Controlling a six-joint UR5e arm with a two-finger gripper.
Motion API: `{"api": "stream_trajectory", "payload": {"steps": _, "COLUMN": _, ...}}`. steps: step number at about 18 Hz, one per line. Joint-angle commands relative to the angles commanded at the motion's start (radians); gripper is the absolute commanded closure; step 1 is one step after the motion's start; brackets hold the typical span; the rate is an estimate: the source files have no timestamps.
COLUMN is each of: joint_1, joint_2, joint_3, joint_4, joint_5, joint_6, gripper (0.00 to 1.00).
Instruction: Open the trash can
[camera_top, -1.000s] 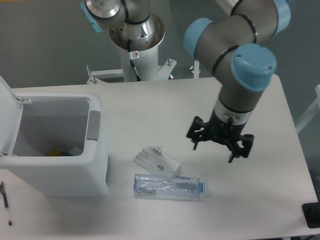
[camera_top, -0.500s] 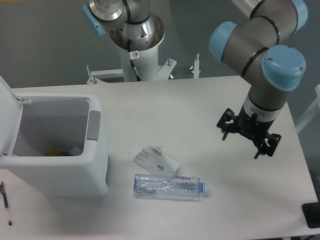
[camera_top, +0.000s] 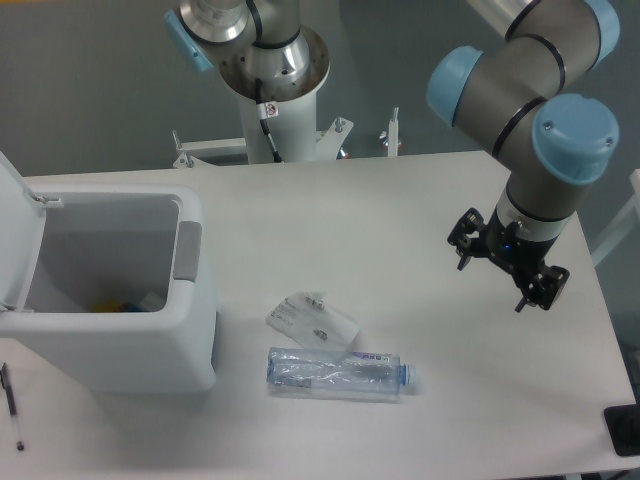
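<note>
The white trash can stands at the table's left with its lid swung up and back on the far left side. Its inside is exposed, with a few small items at the bottom. The grey push tab sits on the rim facing right. My gripper hovers over the right part of the table, far from the can, open with nothing between its fingers.
A clear plastic bottle lies on its side at the front middle. A crumpled clear wrapper rests just behind it. A pen lies at the front left edge. A black object sits at the front right corner.
My gripper moved right, from the table's middle toward its right side, and turned slightly. The can, bottle and wrapper stayed put.
</note>
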Motion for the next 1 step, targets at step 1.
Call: {"api": "stream_trajectory", "payload": {"steps": 1, "joint_1": -0.002, "joint_2": 0.0, "joint_3": -0.005, "joint_4": 0.002, "joint_5": 0.002, "joint_6": 0.0, "gripper": 0.0}}
